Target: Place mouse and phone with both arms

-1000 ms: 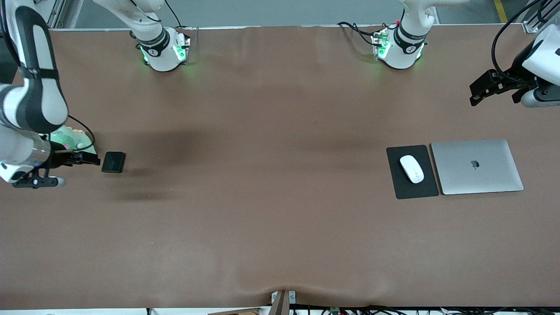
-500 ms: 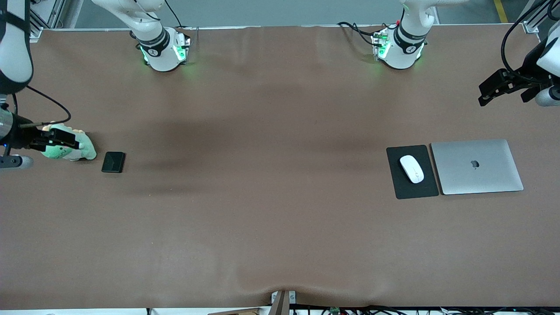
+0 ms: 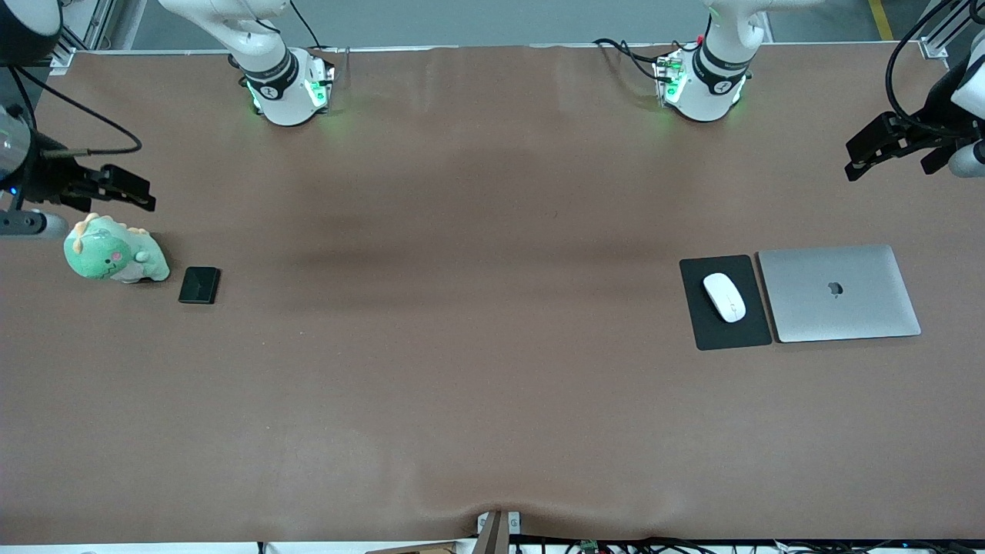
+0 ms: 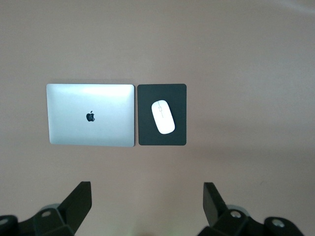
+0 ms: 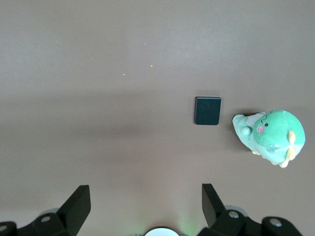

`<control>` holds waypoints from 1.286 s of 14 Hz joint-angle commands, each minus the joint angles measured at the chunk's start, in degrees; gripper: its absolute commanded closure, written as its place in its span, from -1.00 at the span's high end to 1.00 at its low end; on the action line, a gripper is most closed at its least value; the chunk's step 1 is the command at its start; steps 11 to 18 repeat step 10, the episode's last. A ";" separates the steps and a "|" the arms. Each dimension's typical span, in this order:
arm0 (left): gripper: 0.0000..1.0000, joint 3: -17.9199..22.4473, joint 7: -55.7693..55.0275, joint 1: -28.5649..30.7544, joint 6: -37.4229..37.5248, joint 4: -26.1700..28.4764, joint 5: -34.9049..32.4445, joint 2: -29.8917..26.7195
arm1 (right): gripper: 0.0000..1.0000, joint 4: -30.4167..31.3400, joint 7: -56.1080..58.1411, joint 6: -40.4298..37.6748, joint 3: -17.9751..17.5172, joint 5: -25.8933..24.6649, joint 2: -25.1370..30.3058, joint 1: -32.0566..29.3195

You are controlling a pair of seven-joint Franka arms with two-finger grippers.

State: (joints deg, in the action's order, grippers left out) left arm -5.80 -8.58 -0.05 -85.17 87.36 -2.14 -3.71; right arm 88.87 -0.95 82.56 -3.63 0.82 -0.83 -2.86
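Observation:
The white mouse [image 3: 724,296] lies on a flat black mouse pad [image 3: 724,335] toward the left arm's end of the table; it also shows in the left wrist view [image 4: 163,117]. The small black phone [image 3: 199,285] lies on the table toward the right arm's end, beside a green plush toy; the right wrist view shows the phone [image 5: 207,110] too. My left gripper [image 3: 873,150] is open and empty, high over bare table. My right gripper [image 3: 127,190] is open and empty, up over the table above the plush toy.
A closed silver laptop [image 3: 839,292] lies beside the mouse pad, at the left arm's end. A green plush dinosaur [image 3: 114,256] sits beside the phone. The brown table [image 3: 477,346] stretches wide between the two groups.
My right gripper has lifted away from the phone and plush toy toward the arm bases, uncovering the toy. My left gripper has drifted slightly toward the table's end. Mouse and phone have not moved.

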 commanded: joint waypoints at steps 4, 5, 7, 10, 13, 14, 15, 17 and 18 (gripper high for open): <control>1.00 -0.18 0.23 0.49 0.97 -0.17 2.93 0.28 | 1.00 -1.59 -1.51 -2.84 1.08 1.64 2.41 0.31; 1.00 -0.09 0.31 0.49 1.14 -0.09 2.93 0.29 | 1.00 -1.59 -1.60 -3.02 1.52 1.64 2.50 0.31; 1.00 0.00 0.75 0.57 1.41 -0.17 2.93 0.29 | 1.00 -1.59 -1.60 -3.02 2.05 1.64 2.50 0.48; 1.00 0.26 0.93 0.57 1.58 -0.35 2.93 0.20 | 1.00 -1.59 -2.04 -2.93 1.96 1.64 2.59 0.48; 1.00 0.26 0.93 0.57 1.58 -0.35 2.93 0.20 | 1.00 -1.59 -2.04 -2.93 1.96 1.64 2.59 0.48; 1.00 0.26 0.93 0.57 1.58 -0.35 2.93 0.20 | 1.00 -1.59 -2.04 -2.93 1.96 1.64 2.59 0.48; 1.00 0.26 0.93 0.57 1.58 -0.35 2.93 0.20 | 1.00 -1.59 -2.04 -2.93 1.96 1.64 2.59 0.48; 1.00 0.26 0.93 0.57 1.58 -0.35 2.93 0.20 | 1.00 -1.59 -2.04 -2.93 1.96 1.64 2.59 0.48; 1.00 0.26 0.93 0.57 1.58 -0.35 2.93 0.20 | 1.00 -1.59 -2.04 -2.93 1.96 1.64 2.59 0.48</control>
